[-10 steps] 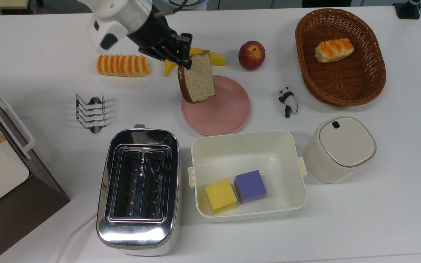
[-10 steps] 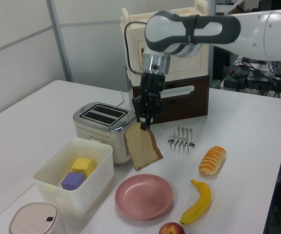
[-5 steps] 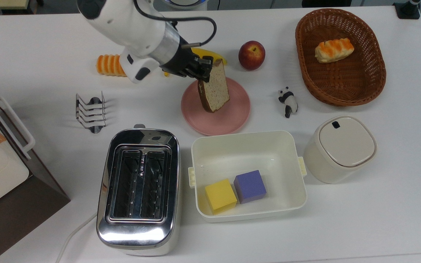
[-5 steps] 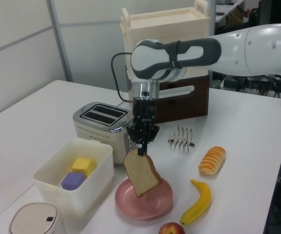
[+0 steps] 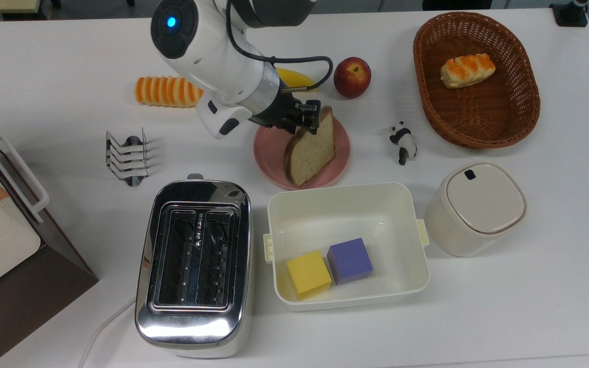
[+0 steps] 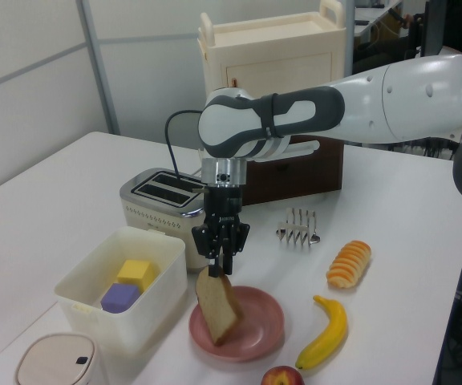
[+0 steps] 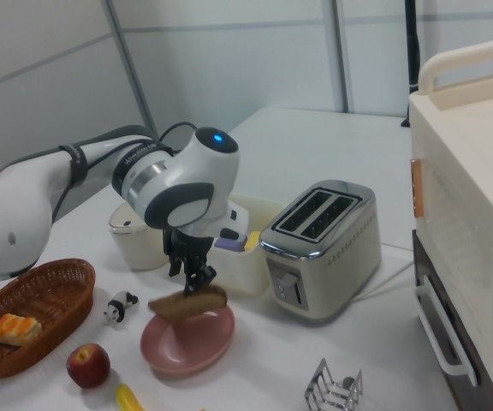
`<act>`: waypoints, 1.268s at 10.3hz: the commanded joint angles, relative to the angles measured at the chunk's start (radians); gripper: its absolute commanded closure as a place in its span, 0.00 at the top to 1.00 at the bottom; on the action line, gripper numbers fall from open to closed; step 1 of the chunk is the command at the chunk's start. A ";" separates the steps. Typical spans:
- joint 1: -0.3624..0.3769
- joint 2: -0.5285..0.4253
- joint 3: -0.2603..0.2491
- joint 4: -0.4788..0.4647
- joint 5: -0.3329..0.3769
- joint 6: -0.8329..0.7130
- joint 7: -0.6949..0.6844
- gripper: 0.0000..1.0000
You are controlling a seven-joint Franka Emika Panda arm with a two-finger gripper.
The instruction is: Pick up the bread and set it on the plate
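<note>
The bread [image 5: 311, 149] is a tan slice with a dark crust, hanging tilted over the pink plate [image 5: 270, 149]. My gripper [image 5: 311, 118] is opening at the slice's top edge. In the left view the bread [image 6: 217, 313] leans steeply under the gripper [image 6: 219, 269], and its lower edge seems to touch the plate [image 6: 261, 322]. In the right view the bread [image 7: 188, 303] lies nearly level just above the plate [image 7: 187, 344], below the gripper [image 7: 197, 281].
A white box [image 5: 348, 204] with two cubes lies just in front of the plate, and a toaster [image 5: 195, 260] stands to the top view's left. Behind the plate are an apple [image 5: 352, 76], a banana [image 5: 297, 79] and a striped roll [image 5: 169, 91]. A panda figure [image 5: 403, 140] and a basket [image 5: 524, 102] are to the top view's right.
The gripper has carried the bread down and to the top view's right, from above the plate's rim to low over its middle. The slice has tipped flatter.
</note>
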 commanded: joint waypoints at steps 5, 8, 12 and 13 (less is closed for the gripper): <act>0.045 -0.154 -0.003 0.026 -0.353 -0.094 0.025 1.00; 0.035 -0.269 0.020 -0.006 -0.516 -0.094 0.028 1.00; 0.023 -0.365 0.017 -0.056 -0.545 -0.121 0.025 1.00; 0.015 -0.369 0.017 -0.053 -0.543 -0.129 0.030 1.00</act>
